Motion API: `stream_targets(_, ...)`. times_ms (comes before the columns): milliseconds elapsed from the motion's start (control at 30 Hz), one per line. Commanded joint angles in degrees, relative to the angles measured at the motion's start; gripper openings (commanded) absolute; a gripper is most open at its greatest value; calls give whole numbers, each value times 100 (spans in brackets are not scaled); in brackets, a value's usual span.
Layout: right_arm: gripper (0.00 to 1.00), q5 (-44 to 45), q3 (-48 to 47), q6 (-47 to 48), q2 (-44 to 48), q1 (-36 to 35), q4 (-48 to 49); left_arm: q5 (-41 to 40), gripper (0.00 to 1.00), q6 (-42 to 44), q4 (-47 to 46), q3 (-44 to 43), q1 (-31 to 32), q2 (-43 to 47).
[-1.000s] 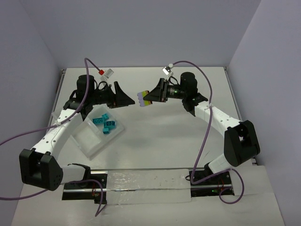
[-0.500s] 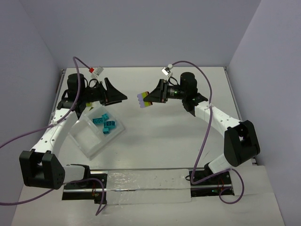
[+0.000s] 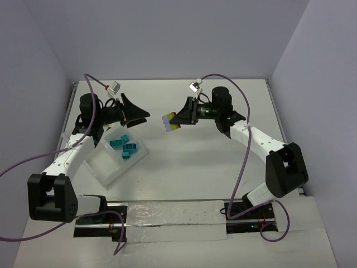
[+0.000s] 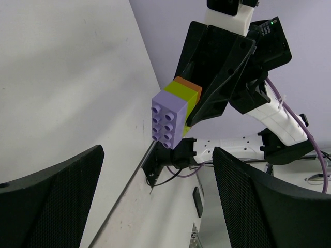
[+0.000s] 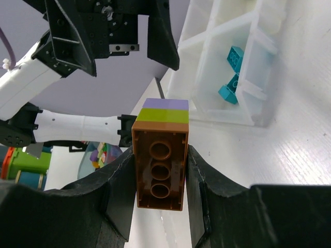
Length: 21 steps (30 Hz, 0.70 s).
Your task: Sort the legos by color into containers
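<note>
My right gripper (image 3: pixel 177 118) is shut on a stack of legos (image 3: pixel 170 121), orange, lime green and purple, held in the air above the table's middle. The right wrist view shows the stack's orange underside (image 5: pixel 160 175) clamped between both fingers. My left gripper (image 3: pixel 144 114) is open and empty, raised and facing the stack from the left with a gap between them; the left wrist view shows the stack (image 4: pixel 175 111) ahead, purple end toward me. The clear tray (image 3: pixel 111 162) lies at the left; one compartment holds several teal legos (image 3: pixel 126 147).
The tray's front compartment looks bare in the top view. Purple cables loop over both arms. The table's back edge and walls are behind the grippers. A white strip (image 3: pixel 178 220) lies along the near edge between the arm bases.
</note>
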<state>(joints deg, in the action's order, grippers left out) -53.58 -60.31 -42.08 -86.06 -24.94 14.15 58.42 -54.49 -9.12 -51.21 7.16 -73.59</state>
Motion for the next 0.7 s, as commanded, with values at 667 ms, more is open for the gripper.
stream_targets(667,0,-13,492,-439,-11,-147,950,187,93,1193,574,-539,18,-93)
